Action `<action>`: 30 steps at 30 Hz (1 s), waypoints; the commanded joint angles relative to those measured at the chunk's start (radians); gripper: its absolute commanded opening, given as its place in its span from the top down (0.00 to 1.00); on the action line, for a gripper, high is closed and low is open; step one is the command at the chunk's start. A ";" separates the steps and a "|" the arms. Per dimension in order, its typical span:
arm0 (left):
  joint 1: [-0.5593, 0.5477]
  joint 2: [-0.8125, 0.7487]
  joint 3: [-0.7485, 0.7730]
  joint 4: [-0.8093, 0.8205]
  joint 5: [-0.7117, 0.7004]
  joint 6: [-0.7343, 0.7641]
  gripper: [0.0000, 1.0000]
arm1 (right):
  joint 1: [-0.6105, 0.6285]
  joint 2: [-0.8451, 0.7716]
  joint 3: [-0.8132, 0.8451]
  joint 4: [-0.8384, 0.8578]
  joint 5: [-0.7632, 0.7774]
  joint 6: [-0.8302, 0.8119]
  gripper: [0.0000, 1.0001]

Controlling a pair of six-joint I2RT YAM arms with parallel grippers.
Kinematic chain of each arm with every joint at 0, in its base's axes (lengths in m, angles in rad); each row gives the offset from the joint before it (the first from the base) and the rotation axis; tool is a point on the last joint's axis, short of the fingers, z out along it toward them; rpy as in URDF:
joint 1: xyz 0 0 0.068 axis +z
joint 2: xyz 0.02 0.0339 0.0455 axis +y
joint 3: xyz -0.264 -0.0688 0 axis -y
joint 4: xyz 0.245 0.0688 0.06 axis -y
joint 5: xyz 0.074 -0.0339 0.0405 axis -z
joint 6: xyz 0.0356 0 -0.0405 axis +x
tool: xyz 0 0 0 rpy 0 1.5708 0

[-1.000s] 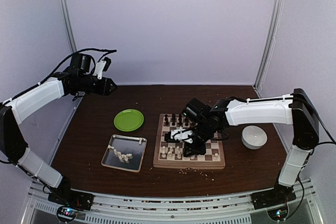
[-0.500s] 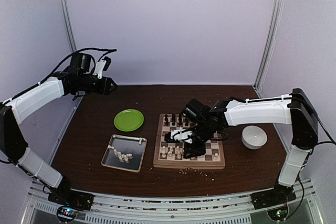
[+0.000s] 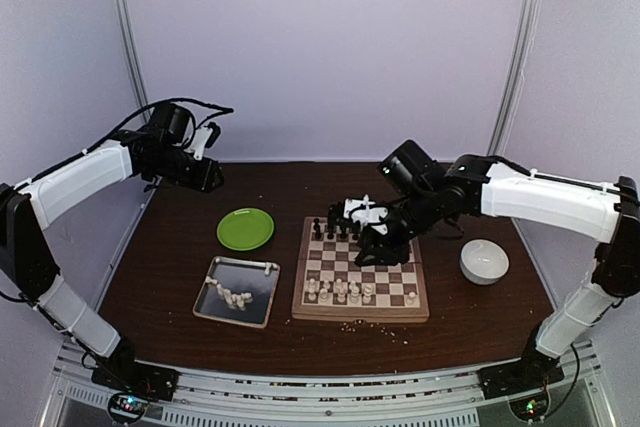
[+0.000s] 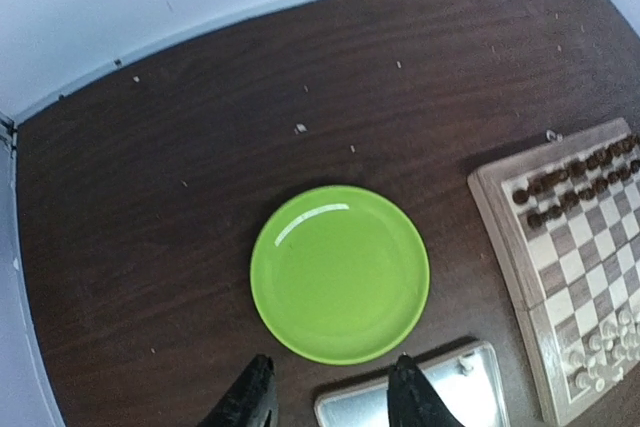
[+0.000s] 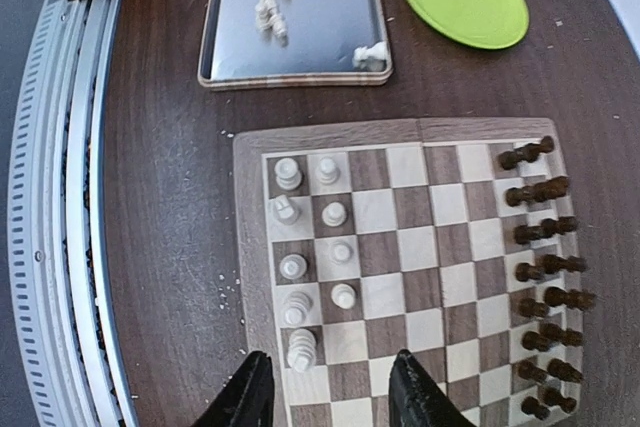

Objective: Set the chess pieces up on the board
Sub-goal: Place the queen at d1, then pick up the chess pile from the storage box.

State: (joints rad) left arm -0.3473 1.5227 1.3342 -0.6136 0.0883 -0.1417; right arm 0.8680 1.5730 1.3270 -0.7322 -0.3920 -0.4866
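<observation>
The board lies right of centre on the table. Cream-white chess pieces stand in its two near rows and dark chess pieces along its far edge. My right gripper hovers open over the board's far half with nothing between its fingers. In the right wrist view the gripper looks down on the board, on the white pieces and on the dark pieces. More white pieces lie in the metal tray. My left gripper hangs open and empty at the back left, its wrist view above the green plate.
The green plate sits left of the board, with the silver tray in front of it. A white bowl stands right of the board. Pale crumbs are scattered in front of the board's near rim. Walls close off the back and both sides.
My right gripper has opened, risen from the white rows and drawn back toward the board's far half. The left arm has shifted slightly right and lower.
</observation>
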 commanded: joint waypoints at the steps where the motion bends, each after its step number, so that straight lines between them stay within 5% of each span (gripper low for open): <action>1: -0.093 -0.007 -0.027 -0.173 -0.085 -0.039 0.61 | -0.067 -0.086 -0.067 0.036 -0.032 0.025 0.60; 11: -0.324 -0.008 -0.205 -0.110 -0.105 -0.175 0.61 | -0.153 -0.120 -0.127 0.075 -0.075 0.013 0.60; 30: -0.383 0.036 -0.289 -0.314 -0.107 -0.220 0.58 | -0.167 -0.138 -0.154 0.077 -0.096 -0.010 0.60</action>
State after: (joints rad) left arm -0.7238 1.5322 1.0573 -0.8989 -0.0132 -0.3492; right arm 0.7063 1.4620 1.1862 -0.6685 -0.4725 -0.4911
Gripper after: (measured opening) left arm 0.419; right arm 0.404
